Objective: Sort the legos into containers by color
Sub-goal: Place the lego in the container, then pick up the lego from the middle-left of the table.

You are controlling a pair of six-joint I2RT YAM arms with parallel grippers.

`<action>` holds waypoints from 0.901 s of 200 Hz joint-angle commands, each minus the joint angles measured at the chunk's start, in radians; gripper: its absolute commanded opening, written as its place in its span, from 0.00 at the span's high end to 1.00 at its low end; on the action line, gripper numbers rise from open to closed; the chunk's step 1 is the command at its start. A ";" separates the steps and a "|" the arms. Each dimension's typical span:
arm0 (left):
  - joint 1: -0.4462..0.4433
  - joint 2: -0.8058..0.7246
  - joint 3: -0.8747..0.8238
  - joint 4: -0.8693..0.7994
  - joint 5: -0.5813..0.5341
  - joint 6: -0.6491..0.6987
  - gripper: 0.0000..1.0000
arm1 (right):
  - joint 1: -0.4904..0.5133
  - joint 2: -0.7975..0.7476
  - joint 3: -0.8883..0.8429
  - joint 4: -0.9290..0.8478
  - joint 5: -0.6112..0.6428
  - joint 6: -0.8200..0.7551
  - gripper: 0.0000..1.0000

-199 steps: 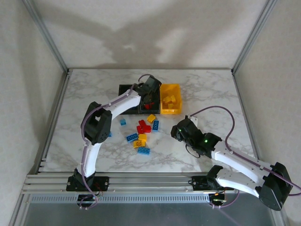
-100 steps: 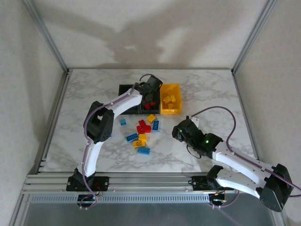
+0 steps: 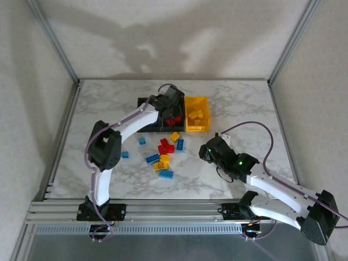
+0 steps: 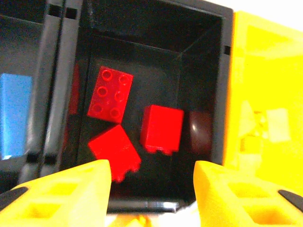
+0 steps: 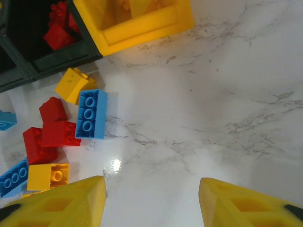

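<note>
The loose legos lie in a scatter on the table, ahead and to the left of your right gripper; the nearest of them is a light blue brick, hollow underside up, its long axis running straight away from that gripper rather than across it; a yellow brick touches its far end and two red ones sit against its left side. The right gripper is empty, its fingers moderately apart, well above the table and to the right of the pile; your left gripper hangs over the middle black bin, fingers also apart with nothing between them, so by my reading the right arm is the better placed for the next pick. To take the blue brick across its short sides you likely need to shift left and close along the present finger line; the crowding neighbours could be dragged along.

Three red bricks lie directly below the left gripper on the floor of the bin, a detail the overhead camera hides beneath the arm; a dark rounded shape by the bin's right wall is too dim to name. The right wrist camera gives the blue brick's hollow underside and heading, and the yellow bin ahead; the overhead view alone gives the pile's full spread between both arms.
</note>
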 commanded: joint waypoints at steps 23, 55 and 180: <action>-0.021 -0.265 -0.227 0.053 0.068 0.054 0.50 | 0.010 0.017 0.054 0.024 -0.028 -0.051 0.44; -0.022 -0.443 -0.448 0.110 0.100 0.048 0.49 | 0.019 0.084 0.071 0.063 -0.055 -0.051 0.42; -0.019 -0.710 -0.918 0.117 0.079 -0.092 0.37 | 0.096 0.271 0.118 0.151 -0.077 -0.049 0.43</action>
